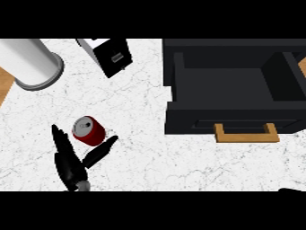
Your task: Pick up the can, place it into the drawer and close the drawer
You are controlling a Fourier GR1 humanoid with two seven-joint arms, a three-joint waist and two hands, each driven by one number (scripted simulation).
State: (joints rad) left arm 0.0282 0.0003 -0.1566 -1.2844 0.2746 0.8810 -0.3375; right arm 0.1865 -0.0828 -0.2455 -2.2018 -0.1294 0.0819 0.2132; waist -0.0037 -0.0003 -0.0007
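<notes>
1. Left hand (71, 167) sits low at the view's left, fingers and thumb spread straight on either side of the red can (88, 130), not curled round it.
2. Right of it stands the black drawer (238, 120), pulled open, tan handle (246, 134) forward.

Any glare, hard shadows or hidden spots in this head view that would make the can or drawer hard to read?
Head view: lighting is even, with no glare on the marble counter; the red can shows clearly between the left hand's straight fingers and thumb; the open drawer's black interior is dark, giving little detail; the right hand barely enters at the lower edge.
</notes>
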